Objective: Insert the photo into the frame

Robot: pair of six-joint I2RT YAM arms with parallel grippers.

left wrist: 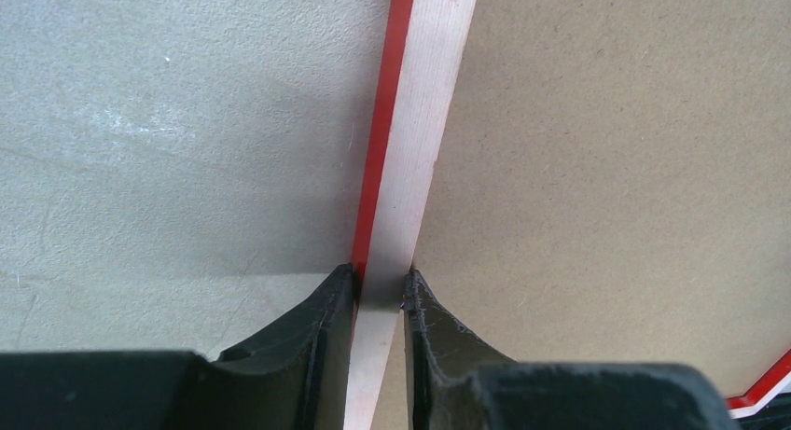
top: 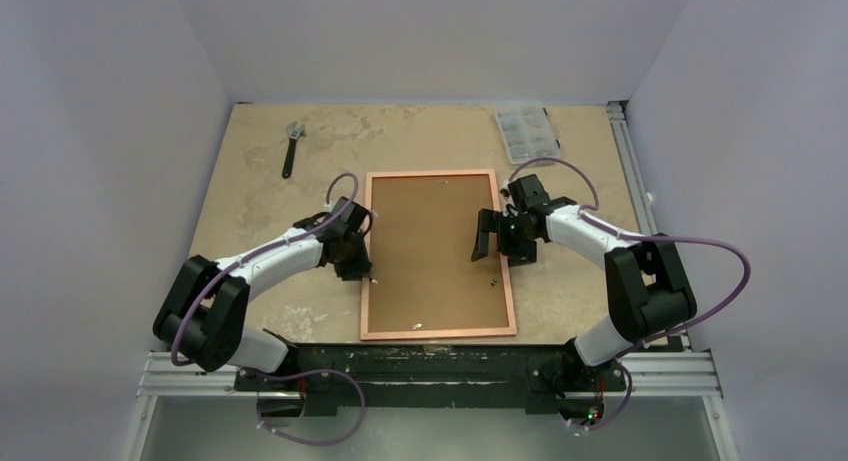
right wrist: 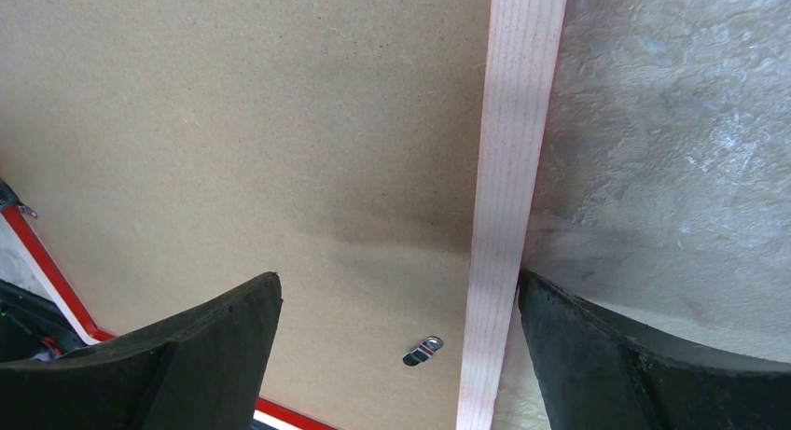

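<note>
At the far left side of the tan speckled counter [top: 240, 221], a dark metal wrench [top: 291, 147] is lying by itself. The left end effector [left wrist: 381, 285] is pinching the left rail of the big thin picture frame with a red front and pale wood back [top: 440, 333], with one finger on each side. The frame is lying face down in the middle of the counter, and a flat brown backing board [top: 435, 246] is sitting inside it. The photo is not showing anywhere, and I cannot tell if it is hiding under the board. The right end effector [right wrist: 396, 285] is hanging wide open over the frame's right rail, holding nothing. A clear plastic box [top: 527, 131] is sitting near the far right corner. The frame is looking light and stiff but skinny, so holding a rail near its middle seems safest. The counter is looking flat and a bit rough, with plain pale walls around it.
</note>
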